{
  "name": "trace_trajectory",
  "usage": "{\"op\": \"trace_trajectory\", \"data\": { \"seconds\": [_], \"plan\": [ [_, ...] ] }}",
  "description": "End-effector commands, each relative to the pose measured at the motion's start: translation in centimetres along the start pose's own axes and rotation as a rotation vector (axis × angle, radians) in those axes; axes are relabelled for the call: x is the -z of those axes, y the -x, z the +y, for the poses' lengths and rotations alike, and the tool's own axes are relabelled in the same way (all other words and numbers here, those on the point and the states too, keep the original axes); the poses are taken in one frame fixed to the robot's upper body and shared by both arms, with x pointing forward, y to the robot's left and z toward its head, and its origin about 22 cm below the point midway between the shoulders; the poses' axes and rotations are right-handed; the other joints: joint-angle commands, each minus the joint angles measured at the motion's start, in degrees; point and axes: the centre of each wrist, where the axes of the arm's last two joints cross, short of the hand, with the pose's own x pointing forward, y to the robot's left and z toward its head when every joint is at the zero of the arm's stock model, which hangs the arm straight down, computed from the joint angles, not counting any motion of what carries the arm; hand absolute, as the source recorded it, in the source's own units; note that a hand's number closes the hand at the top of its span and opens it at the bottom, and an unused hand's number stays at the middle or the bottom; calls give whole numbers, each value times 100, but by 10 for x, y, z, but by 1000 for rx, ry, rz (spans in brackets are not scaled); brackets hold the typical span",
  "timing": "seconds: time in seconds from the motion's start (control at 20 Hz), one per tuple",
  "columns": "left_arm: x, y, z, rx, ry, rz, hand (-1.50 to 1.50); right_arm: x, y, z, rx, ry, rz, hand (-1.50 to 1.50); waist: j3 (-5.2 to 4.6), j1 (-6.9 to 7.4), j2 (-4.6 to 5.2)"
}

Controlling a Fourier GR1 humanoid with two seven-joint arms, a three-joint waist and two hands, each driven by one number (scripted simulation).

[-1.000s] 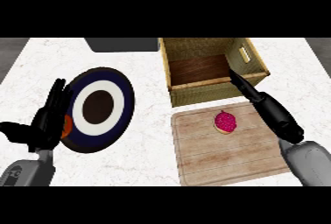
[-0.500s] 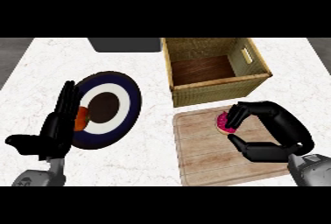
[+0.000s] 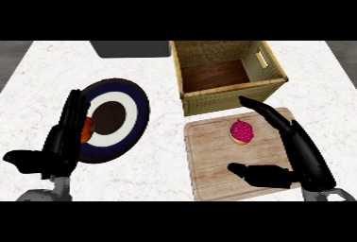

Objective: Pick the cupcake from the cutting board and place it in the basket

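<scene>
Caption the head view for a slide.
Open right hand beside the pink cupcake on the cutting board, basket just behind.

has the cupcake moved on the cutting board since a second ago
No. The cupcake sits at the same spot on the cutting board, just below the basket.

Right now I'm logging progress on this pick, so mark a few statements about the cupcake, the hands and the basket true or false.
1. The cupcake lies on the cutting board. True.
2. The right hand has its fingers curled round the cupcake. False: its fingers are extended beside the cupcake, the thumb apart below it.
3. The basket already holds the cupcake. False: only its wooden floor shows inside.
4. The left hand rests open over the left edge of the plate. True.
5. The basket stands beyond the cutting board's far edge. True.
</scene>
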Motion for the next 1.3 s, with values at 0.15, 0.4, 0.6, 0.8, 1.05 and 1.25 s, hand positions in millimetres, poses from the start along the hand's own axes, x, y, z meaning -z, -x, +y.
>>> {"op": "trace_trajectory", "data": {
  "seconds": [0.15, 0.4, 0.6, 0.8, 1.05, 1.25],
  "plan": [
    [-2, -3, 2, 11, -9, 9, 0, 0, -43, -61, -484, 67, 241, -150, -25, -65, -20],
    [-4, -1, -8, 3, 15, 1, 0, 5, -94, -85, -658, -160, 334, -150, -19, 68, 20],
    [0, -2, -1, 31, 22, -20, 0, 13, -122, -89, -616, -320, 369, -150, -2, 168, 64],
    [6, 1, -11, 5, 42, -10, 0, 25, -133, -82, -575, -361, 424, -150, 13, 151, 78],
    [-6, -10, -29, 6, 27, -8, 0, 40, -123, -72, -631, -319, 477, -150, 19, 196, 82],
    [-14, -13, -8, 4, 38, -18, 0, 36, -110, -55, -701, -351, 539, -150, 19, 213, 68]
  ]
}}
